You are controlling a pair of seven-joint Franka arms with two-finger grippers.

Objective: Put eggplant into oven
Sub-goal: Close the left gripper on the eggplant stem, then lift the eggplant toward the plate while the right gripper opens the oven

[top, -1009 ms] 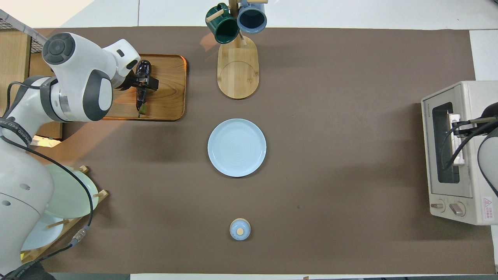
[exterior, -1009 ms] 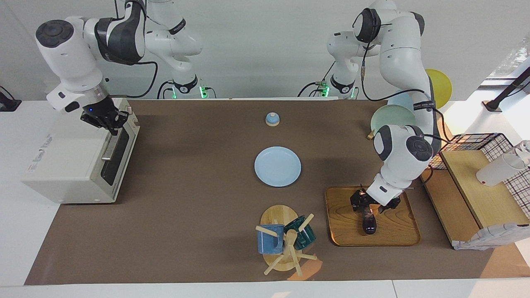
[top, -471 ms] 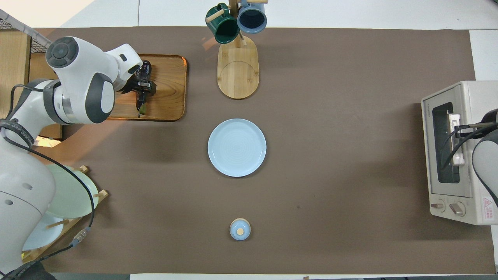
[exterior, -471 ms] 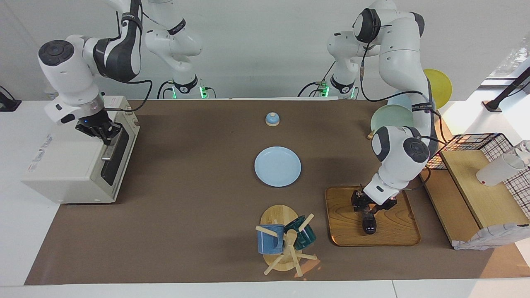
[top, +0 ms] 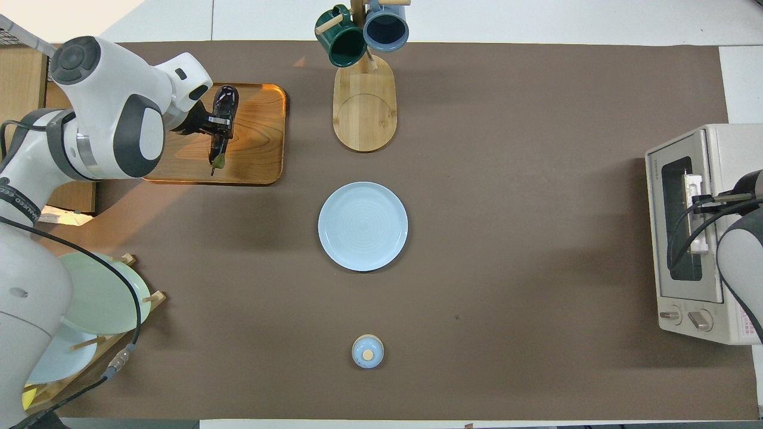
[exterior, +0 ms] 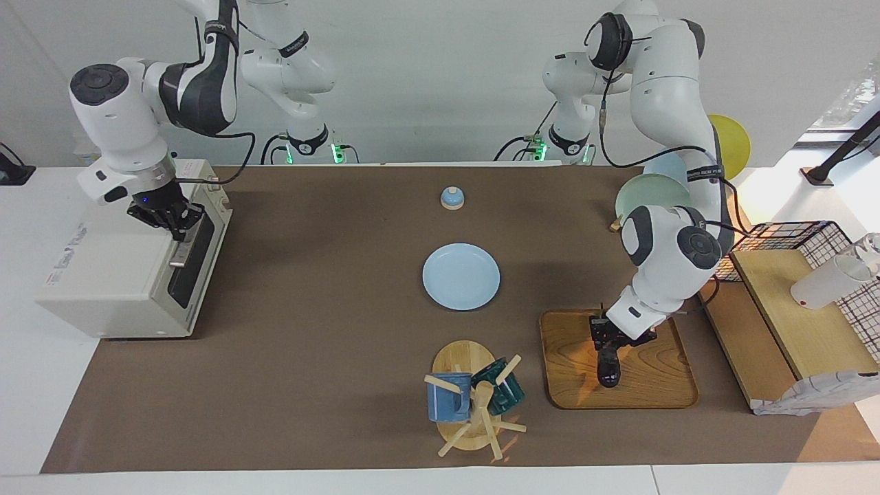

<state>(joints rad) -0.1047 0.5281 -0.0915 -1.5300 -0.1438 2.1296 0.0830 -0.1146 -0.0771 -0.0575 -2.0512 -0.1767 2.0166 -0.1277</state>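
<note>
Two white arms work over a counter [exterior: 309,357] covered with a matte brown mat. The eggplant [exterior: 608,363] [top: 223,113] is slim, long and glossy purple-black, tapering to a thin greenish stem tip that points toward the robots; it sits over a rounded-corner wooden tray [exterior: 660,388] [top: 262,149] with visible grain, at the left arm's end of the counter. The left pincer [exterior: 610,338] [top: 216,122] is clenched across the eggplant's middle, its dark fingers on either side of it; whether the eggplant touches the tray cannot be told. At the right arm's end stands the oven [exterior: 103,275] [top: 697,238], a boxy off-white appliance with a dark glass door, a metal bar handle and two round knobs. The right pincer [exterior: 177,218] is at the handle along the door's top edge; its grip cannot be told. Mid-counter lies a smooth, round pale blue plate [exterior: 460,276] [top: 363,226]. Farther from the robots is an oval bamboo mug stand [exterior: 462,385] [top: 365,104] with pegs carrying a blue mug [exterior: 448,399] [top: 385,27] and a dark green mug [exterior: 500,388] [top: 341,44]. Nearer to the robots sits a small blue domed lid [exterior: 452,198] [top: 368,351] with a wooden knob.
</note>
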